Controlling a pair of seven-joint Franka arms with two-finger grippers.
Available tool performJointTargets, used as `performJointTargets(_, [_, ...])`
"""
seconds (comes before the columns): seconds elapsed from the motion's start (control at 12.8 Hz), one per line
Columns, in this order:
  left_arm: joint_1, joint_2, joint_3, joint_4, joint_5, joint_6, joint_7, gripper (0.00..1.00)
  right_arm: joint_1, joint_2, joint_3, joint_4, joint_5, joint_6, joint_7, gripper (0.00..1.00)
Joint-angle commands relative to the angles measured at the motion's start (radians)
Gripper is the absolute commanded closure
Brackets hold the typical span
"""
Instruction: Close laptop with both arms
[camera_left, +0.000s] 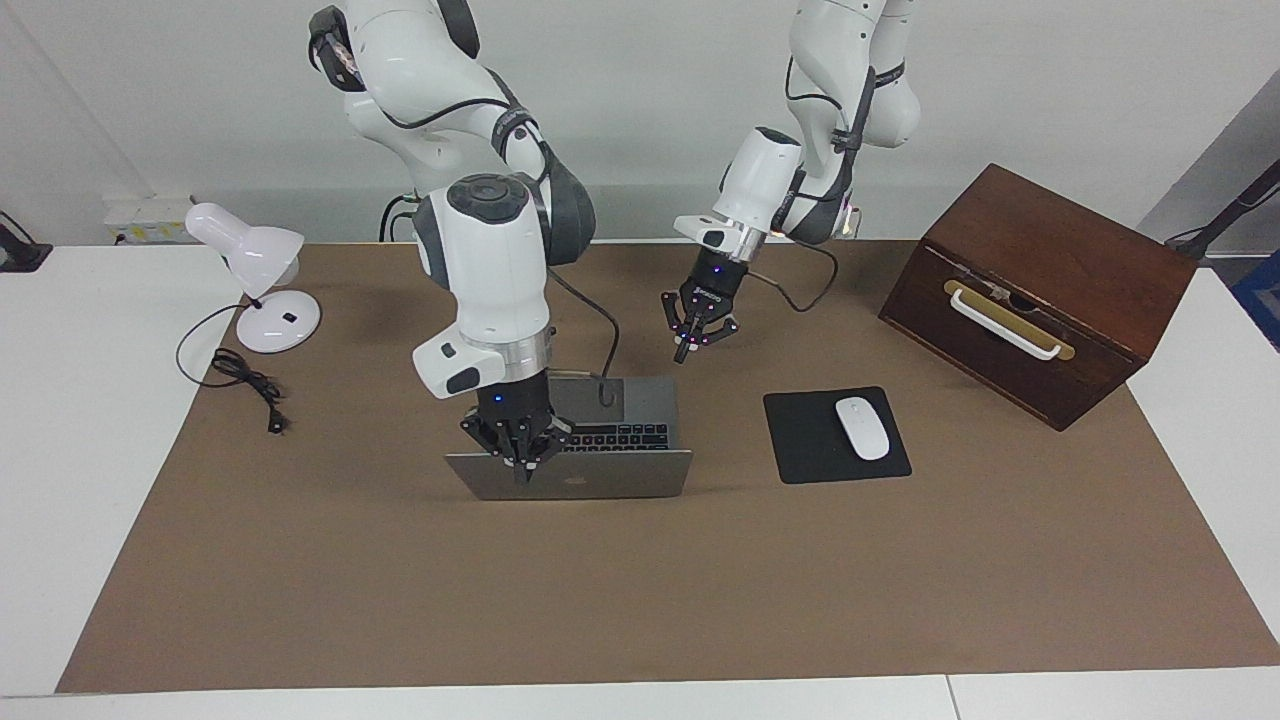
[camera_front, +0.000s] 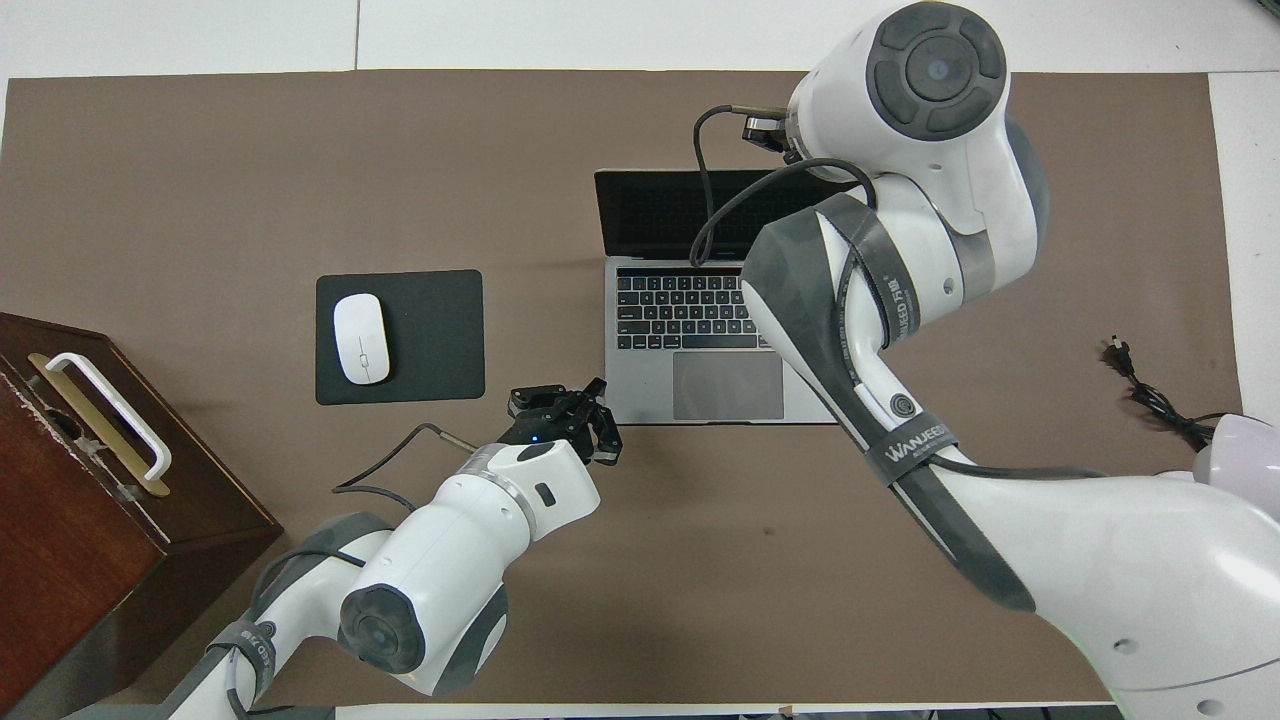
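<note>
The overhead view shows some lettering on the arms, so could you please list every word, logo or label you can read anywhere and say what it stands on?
"WANJEED": white letters on the grey strap around the right arm.
Second grey strap on the right arm, higher up: white print, too small to read.
Strap on the left arm: white print, too blurred to read.
Apple logo, no words: on the lid of the laptop.
Laptop key legends: too small to read.

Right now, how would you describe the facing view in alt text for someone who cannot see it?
A thin silver-grey laptop stands open on a brown mat while the right gripper, shut, sits at the top edge of its lid. The left gripper, also shut, hangs over the mat near the laptop's base, beside a black mouse pad with a white mouse.
</note>
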Motion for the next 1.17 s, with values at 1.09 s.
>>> performJointTargets(1.09, [-0.052, 0.283, 0.020, 0.084, -0.004, 0.214, 0.152, 1.00, 0.019, -0.026, 0.026, -0.039, -0.007, 0.027, 0.046, 1.00])
